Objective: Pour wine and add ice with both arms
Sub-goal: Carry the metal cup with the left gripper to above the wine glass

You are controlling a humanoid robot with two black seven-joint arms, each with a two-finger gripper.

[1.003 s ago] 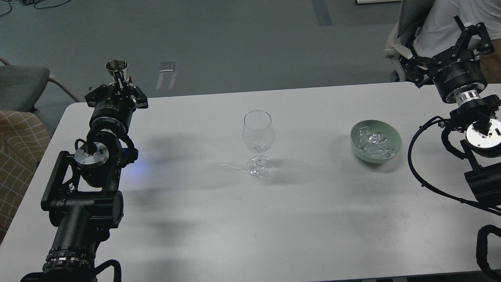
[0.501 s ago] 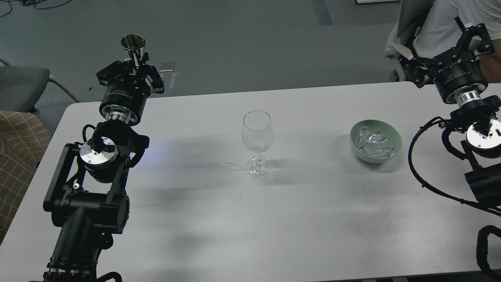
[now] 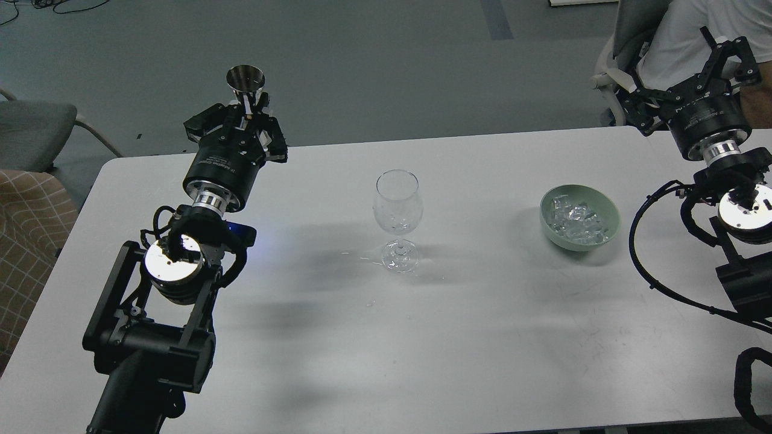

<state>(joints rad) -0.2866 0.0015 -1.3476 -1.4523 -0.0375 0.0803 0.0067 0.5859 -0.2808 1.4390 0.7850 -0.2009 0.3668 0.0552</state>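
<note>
white surface (image 3: 482, 337) holds empty wine glass (image 3: 396, 220) at centre w/ green ice bowl (image 3: 579, 217) to its right, left gripper (image 3: 248, 114) grasping steel jigger (image 3: 245, 81) upright, prob. to avoid spilling, right gripper (image 3: 727, 57) raised, open and empty.

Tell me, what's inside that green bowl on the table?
The green bowl holds a pile of clear ice cubes, heaped toward its middle. They cover the bottom, so whether anything lies under them, such as meltwater, cannot be seen.
</note>
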